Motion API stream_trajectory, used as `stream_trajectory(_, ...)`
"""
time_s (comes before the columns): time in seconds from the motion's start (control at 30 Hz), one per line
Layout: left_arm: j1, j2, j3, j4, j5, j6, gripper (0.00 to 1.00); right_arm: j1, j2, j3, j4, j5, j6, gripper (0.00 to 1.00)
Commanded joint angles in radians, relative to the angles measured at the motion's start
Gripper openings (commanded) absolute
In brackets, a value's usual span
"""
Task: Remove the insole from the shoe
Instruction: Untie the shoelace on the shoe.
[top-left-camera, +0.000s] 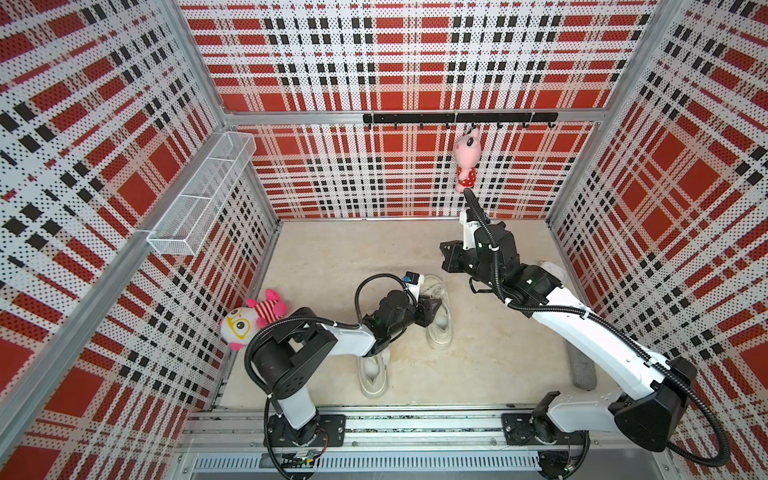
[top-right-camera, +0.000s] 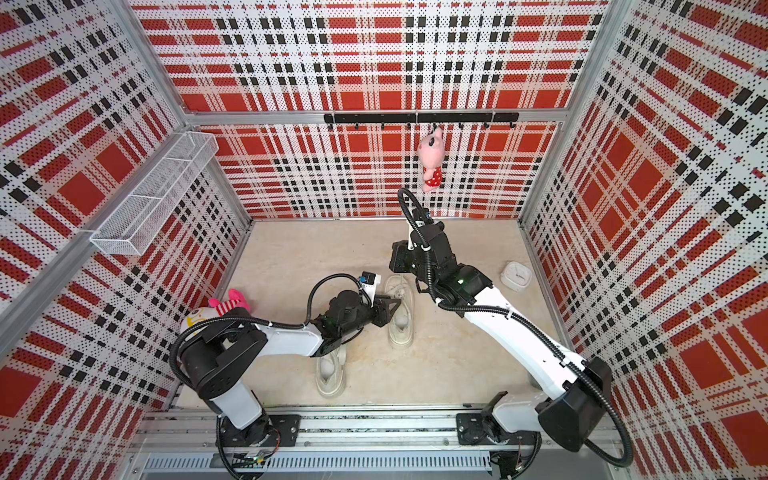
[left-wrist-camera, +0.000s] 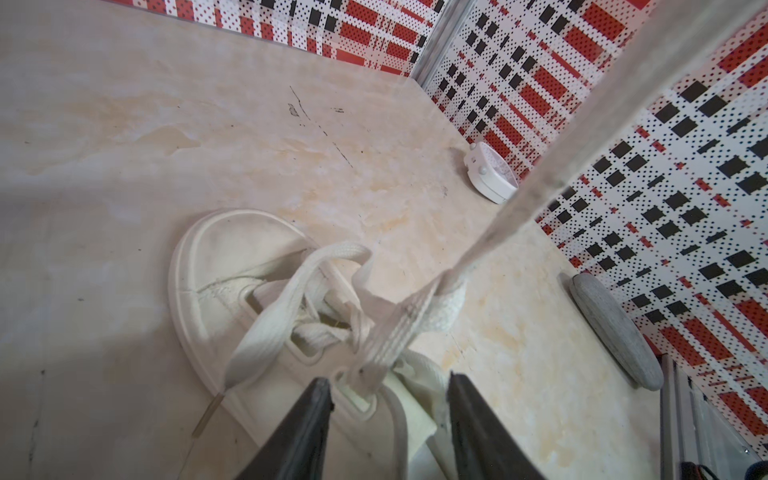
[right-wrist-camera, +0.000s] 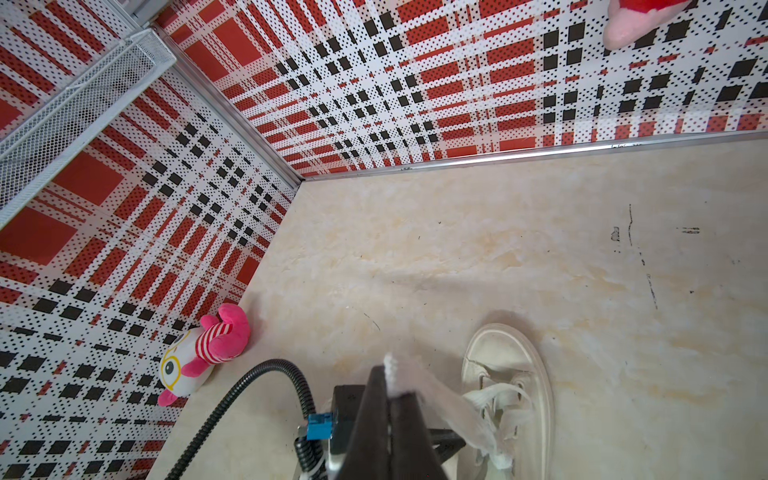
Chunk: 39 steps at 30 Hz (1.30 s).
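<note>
Cream sneaker, laces all loose. Right gripper is pinched tight on one lace; left gripper has its jaws apart over the tongue.

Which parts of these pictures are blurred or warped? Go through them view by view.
Left wrist view: the taut lace smears soft near the lens, the shoe is sharp. Right wrist view: the lace running from the shut right gripper is a see-through blur. Both top views: the checked walls bow toward the edges; light is even, no glare.
</note>
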Motion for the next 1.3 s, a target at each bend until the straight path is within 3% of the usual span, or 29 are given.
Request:
stream_trajectory(0.0,0.017,0.03,0.026,0.034,0.028,0.021,0.44,-0.007,-0.028,-0.008,0.01,0.016,0.001,0.0)
stream_trajectory(0.4,0.027,0.089,0.072,0.06,0.034,0.05,0.32,-0.007,-0.042,-0.023,0.009,0.025,0.01,0.0)
stream_trajectory(0.67,0.024,0.075,0.073,0.074,0.028,0.075,0.05,-0.045,-0.062,-0.062,0.001,-0.007,0.02,0.0)
stream_trajectory(0.8,0.023,0.033,0.046,0.086,0.022,0.089,0.0,-0.14,-0.091,-0.173,0.041,-0.11,0.037,0.01)
stream_trajectory(0.93,0.02,0.004,0.03,0.094,0.022,0.116,0.0,-0.253,-0.104,-0.292,0.046,-0.171,0.016,0.23)
stream_trajectory(1.07,0.01,-0.008,0.025,0.094,0.02,0.122,0.0,-0.306,-0.132,-0.337,0.0,-0.063,-0.104,0.57)
stream_trajectory(1.17,0.004,-0.015,0.021,0.094,0.013,0.122,0.0,-0.306,-0.175,-0.375,0.023,-0.058,-0.211,0.73)
stream_trajectory(1.27,-0.001,-0.021,0.02,0.095,0.004,0.123,0.0,-0.302,-0.219,-0.465,0.104,-0.115,-0.263,0.8)
